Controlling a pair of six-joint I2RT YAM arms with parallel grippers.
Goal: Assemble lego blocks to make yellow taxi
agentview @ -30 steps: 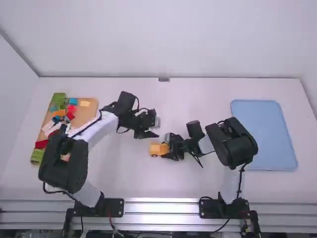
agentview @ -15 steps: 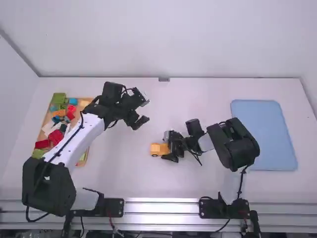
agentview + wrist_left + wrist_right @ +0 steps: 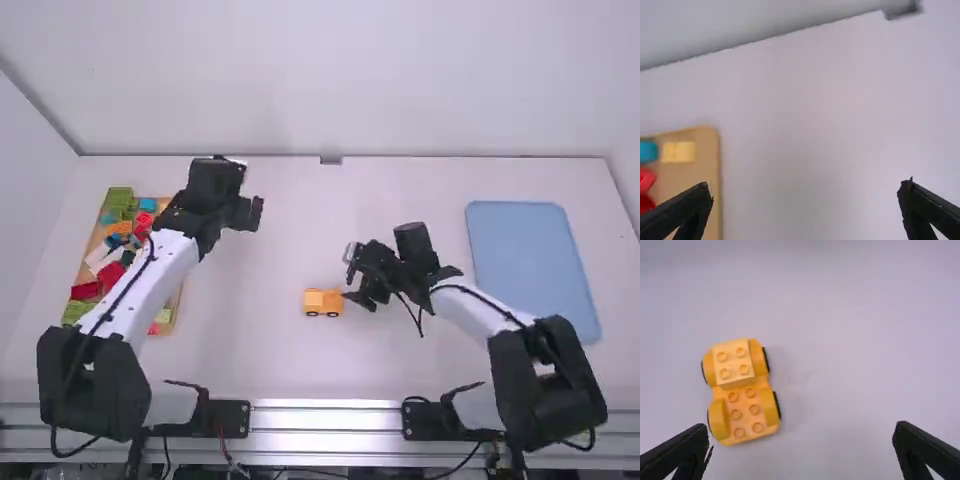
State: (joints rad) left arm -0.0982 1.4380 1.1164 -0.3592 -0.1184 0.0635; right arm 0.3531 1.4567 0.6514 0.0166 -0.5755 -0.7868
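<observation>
In the high view my left gripper [image 3: 250,213] is over the table beyond the wooden tray's right side, and my right gripper [image 3: 357,280] is just right of the yellow car [image 3: 322,302]. The left wrist view has the left gripper [image 3: 805,200] wide open with nothing between its fingers. Wide open too is the right gripper [image 3: 801,442] in the right wrist view. There the yellow car [image 3: 742,390] stands on its black wheels, untouched, with a pale yellow block [image 3: 733,360] on top at one end.
A wooden tray [image 3: 178,290] of mixed coloured blocks lies at the left, partly behind the left arm. A pale yellow block [image 3: 679,151] sits near its corner. The blue tray [image 3: 533,270] is at the right, beyond the right arm.
My left gripper has moved away from the car, back and to the left. The right gripper has backed off rightward from the car, which stays in place.
</observation>
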